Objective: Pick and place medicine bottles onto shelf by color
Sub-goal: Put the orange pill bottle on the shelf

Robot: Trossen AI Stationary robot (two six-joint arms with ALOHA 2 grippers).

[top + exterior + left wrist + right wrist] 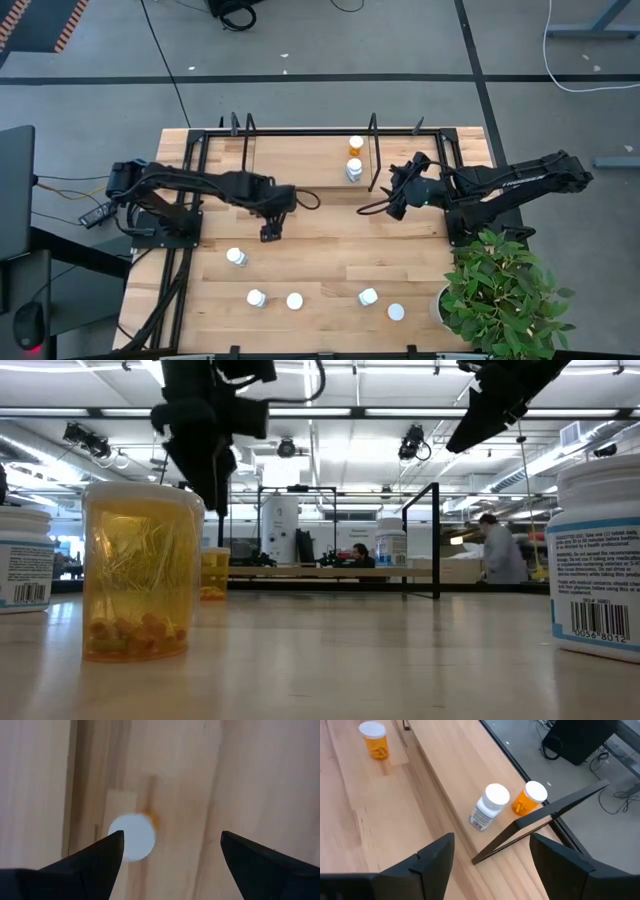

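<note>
Two medicine bottles (354,158) are stood on the shelf (300,160); both the left hand (270,231) and right hand (394,196) are released, nothing grasped.

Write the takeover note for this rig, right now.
Left pincer: open, empty, directly above an orange bottle on the table.
Right pincer: open, empty, beside the shelf.
Done: a white bottle and another orange bottle stand on the shelf's right end.
Left: at least five white-capped bottles on the front table, such as one at; colours there are hard to tell.
</note>
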